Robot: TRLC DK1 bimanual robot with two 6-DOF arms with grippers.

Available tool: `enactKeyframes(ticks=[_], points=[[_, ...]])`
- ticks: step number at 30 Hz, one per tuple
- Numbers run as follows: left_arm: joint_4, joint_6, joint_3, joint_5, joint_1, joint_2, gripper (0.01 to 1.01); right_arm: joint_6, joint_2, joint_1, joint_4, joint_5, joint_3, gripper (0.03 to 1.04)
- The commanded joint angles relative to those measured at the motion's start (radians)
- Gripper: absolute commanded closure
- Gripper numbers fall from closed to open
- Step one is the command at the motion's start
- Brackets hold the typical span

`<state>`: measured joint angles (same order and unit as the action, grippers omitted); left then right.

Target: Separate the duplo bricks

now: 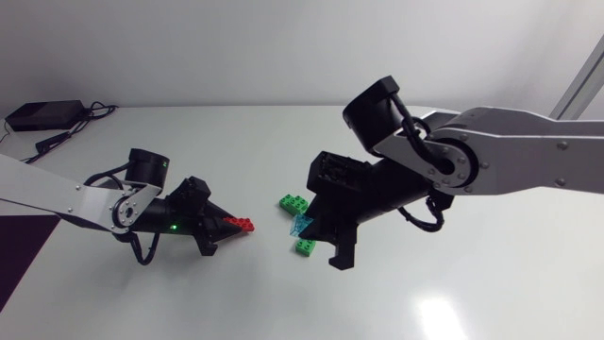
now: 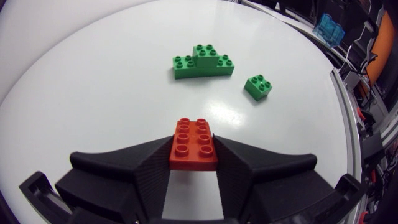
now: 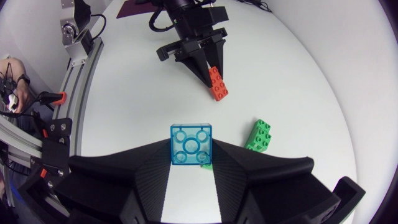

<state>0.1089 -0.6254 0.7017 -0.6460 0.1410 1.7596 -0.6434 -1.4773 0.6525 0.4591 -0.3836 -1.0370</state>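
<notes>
1. A red brick point(image 2: 194, 144) is held between the left jaws, pinched from both sides at its near end. Its long axis is carried on along the line of the left arm point(image 1: 75, 200), and its far end juts free above the surface point(image 1: 189, 302).
2. A translucent blue brick point(image 3: 191, 144) is clamped between the right jaws, which are set as narrow as the brick allows. The right arm point(image 1: 510, 151) is brought in from the right to about the middle of the surface.
3. A green stack point(image 2: 204, 62) is left lying on the surface between the two arms. It is made of a small brick seated on the middle of a longer one, and is judged to be the only pair still joined.
4. A loose small green brick point(image 2: 257, 86) is set apart from the stack, on its near side, close under the right jaws.
5. From the left jaws the stack is found ahead, beyond the red brick's tip, with its long axis laid across the line of reach. From the right jaws it is just beside, so the right arm is judged the nearer.
6. Since both jaws are occupied, it is judged that at least one held brick must be set down, well apart from the rest, before the stack can be gripped and pulled apart.
</notes>
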Motion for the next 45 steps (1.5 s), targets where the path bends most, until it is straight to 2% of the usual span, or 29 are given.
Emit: enactKeyframes(ticks=[1,9,16,20,31,36,45], points=[[0.025,0.030,0.019,0.016,0.012,0.046,0.689,0.014,0.006,-0.016,-0.014,0.012,0.020,0.78],[0.061,0.027,-0.005,0.045,0.032,0.069,0.667,0.008,0.009,-0.060,-0.010,0.035,0.023,0.78],[0.057,0.027,-0.015,0.051,0.032,0.035,0.298,-0.007,-0.041,-0.139,-0.014,0.075,0.028,0.78],[0.043,0.030,-0.016,0.051,0.028,-0.003,0.136,-0.010,-0.066,-0.166,-0.019,0.088,0.029,0.78],[-0.023,0.041,-0.021,0.059,0.035,-0.181,0.111,0.001,-0.192,-0.188,-0.053,0.201,0.040,0.78],[-0.040,0.041,-0.022,0.072,0.049,-0.215,0.111,0.008,-0.241,-0.209,-0.068,0.256,0.055,0.78],[-0.049,0.043,-0.028,0.094,0.086,-0.236,0.110,0.019,-0.314,-0.226,-0.062,0.284,0.064,0.76]])
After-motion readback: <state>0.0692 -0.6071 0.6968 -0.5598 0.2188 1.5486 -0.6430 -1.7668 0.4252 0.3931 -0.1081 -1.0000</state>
